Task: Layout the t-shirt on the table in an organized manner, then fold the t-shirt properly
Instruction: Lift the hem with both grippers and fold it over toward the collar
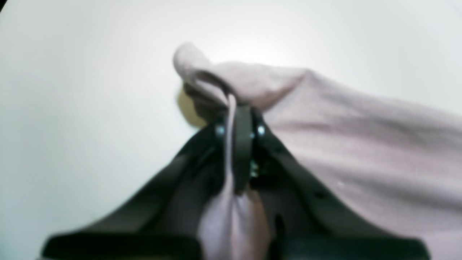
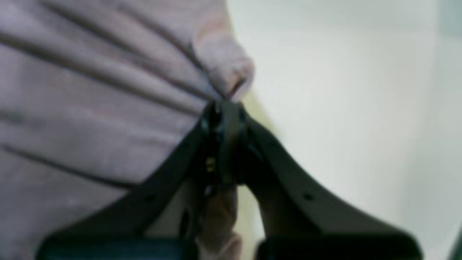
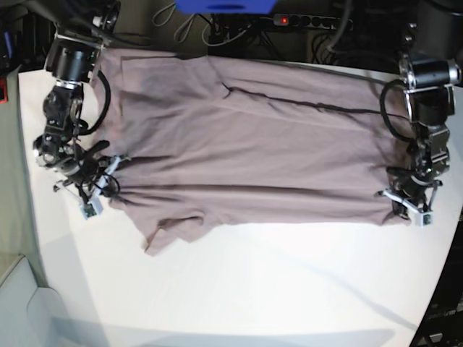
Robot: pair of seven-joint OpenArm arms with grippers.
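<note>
While the t-shirt (image 3: 246,152) is spread between them on the bench (image 3: 253,289), its edges are pinched by the left claw (image 1: 236,108) and right claw (image 2: 225,104).

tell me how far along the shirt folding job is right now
Still early: the dusty mauve-pink cotton t-shirt lies spread across the smooth white table, though long creases and a bunched sleeve remain. In hand: the left hand and right hand are each shut on an opposite edge of the cloth, pulling it taut between them. Left: smoothing it flat, then every fold; no fold is made yet.
</note>
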